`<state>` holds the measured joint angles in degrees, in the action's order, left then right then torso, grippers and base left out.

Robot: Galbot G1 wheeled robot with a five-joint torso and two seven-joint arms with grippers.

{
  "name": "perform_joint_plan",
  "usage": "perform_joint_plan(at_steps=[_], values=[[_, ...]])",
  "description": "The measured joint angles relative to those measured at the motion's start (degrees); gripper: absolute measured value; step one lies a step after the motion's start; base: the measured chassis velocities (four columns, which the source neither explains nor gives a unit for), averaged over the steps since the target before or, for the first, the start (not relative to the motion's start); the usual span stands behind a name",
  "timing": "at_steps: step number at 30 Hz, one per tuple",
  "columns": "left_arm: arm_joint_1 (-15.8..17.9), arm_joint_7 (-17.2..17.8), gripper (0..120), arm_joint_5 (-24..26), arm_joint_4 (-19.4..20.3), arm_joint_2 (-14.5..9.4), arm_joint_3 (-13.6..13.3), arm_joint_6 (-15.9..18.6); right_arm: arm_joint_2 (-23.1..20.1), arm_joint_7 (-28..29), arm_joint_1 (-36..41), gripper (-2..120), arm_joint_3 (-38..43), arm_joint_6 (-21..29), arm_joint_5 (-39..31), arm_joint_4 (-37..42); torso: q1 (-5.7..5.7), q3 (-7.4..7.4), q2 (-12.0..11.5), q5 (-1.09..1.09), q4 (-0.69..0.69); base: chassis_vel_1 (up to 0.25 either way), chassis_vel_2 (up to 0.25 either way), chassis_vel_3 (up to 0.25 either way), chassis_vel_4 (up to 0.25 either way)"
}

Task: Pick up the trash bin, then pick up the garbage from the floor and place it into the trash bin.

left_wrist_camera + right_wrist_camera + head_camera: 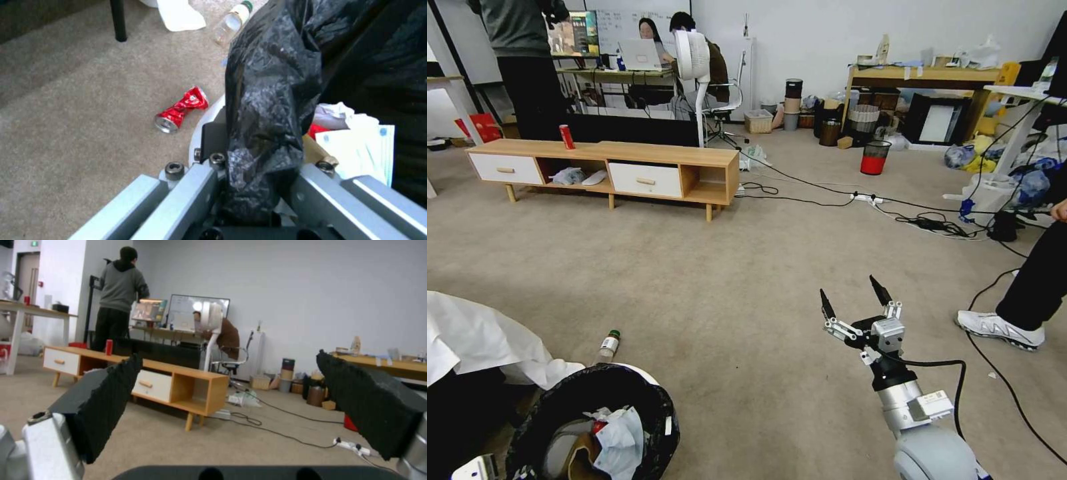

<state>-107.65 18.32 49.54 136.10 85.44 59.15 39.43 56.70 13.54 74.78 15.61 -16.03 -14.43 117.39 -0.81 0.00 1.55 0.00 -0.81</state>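
Trash bin (554,407) is sitting near-left, my left gripper (249,186) clamping its bagged rim. I'm eyeing the crushed can (181,109) beside it: light, dented, pinch its waist. Right gripper (857,301) is hanging spread apart.

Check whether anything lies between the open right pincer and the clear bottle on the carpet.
Nothing visible does: bare carpet separates the right pincer, held open, from the clear green-capped plastic bottle, which lies beside the black-bagged round trash bin.

Carpet floor (707,293): bottle (608,346), crushed can (181,110)
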Motion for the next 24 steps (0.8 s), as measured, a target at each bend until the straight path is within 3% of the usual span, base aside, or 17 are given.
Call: perform_joint_plan(at_steps=[24], values=[[-0.11, 0.13, 0, 0.3, 0.35, 0.17, 0.67, 0.13, -0.05, -0.05, -1.9, 100, -1.25, -0.47, -0.29, -1.11, 0.0, 0.0, 0.0, 0.0, 0.01, 0.047, 0.051, 0.043, 0.048]])
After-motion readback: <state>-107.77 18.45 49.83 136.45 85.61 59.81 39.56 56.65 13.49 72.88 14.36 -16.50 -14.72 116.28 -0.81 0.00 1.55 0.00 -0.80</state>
